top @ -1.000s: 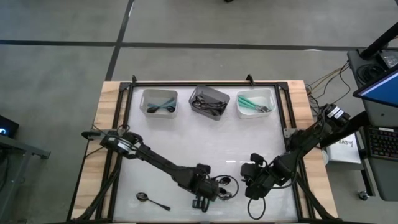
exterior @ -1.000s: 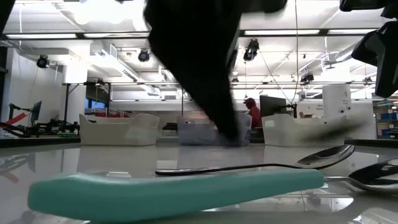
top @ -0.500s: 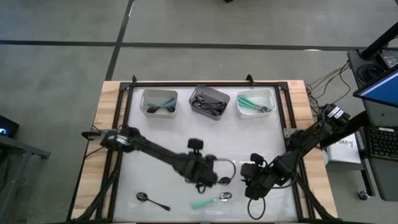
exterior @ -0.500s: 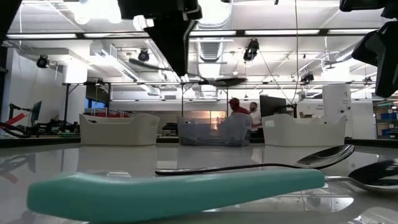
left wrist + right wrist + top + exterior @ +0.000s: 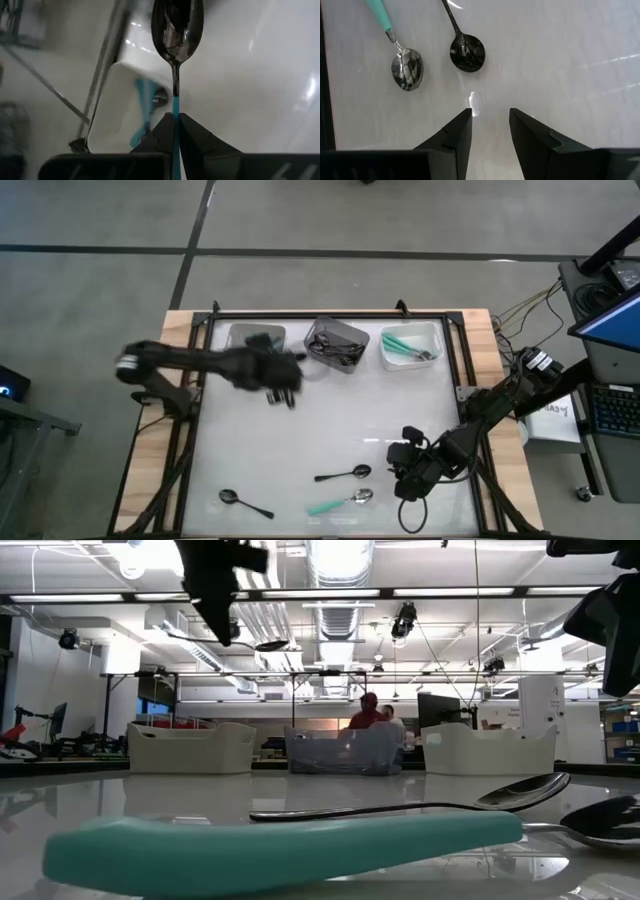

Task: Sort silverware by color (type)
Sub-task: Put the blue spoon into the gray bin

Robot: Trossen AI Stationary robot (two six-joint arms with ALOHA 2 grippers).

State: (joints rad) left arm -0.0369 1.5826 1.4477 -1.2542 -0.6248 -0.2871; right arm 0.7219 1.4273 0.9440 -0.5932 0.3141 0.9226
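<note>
Transport step of the colour sort, judged nearly complete for one piece. Left gripper [image 5: 175, 120] raised over the table's 11 o'clock region, fingers clamped on the blue-teal handle of a dark-bowled shiny spoon [image 5: 177, 30], bowl pointing right, away from a white rectangular plastic bin [image 5: 256, 343] already holding blue-handled pieces. Grey middle bin [image 5: 337, 343] at 12 o'clock with dark cutlery; white right-hand bin [image 5: 411, 345] at 1 o'clock with green-handled pieces.

Right gripper [image 5: 490, 122] waiting low at 5 o'clock, fingers parted and empty, aimed toward two loose pieces.

Remaining on the white tabletop [image 5: 400, 405]: an all-black glossy spoon [image 5: 342, 475] and a green-handled silver-bowled spoon [image 5: 340, 501], lying near each other around 6 o'clock; a second all-black spoon [image 5: 243, 502] at 7 o'clock, well apart from them.

Next move, as a judgement: centring over the left bin's opening, lowering slightly, then parting the fingers for a clean drop; matching of handle colour to bin worth confirming beforehand.
</note>
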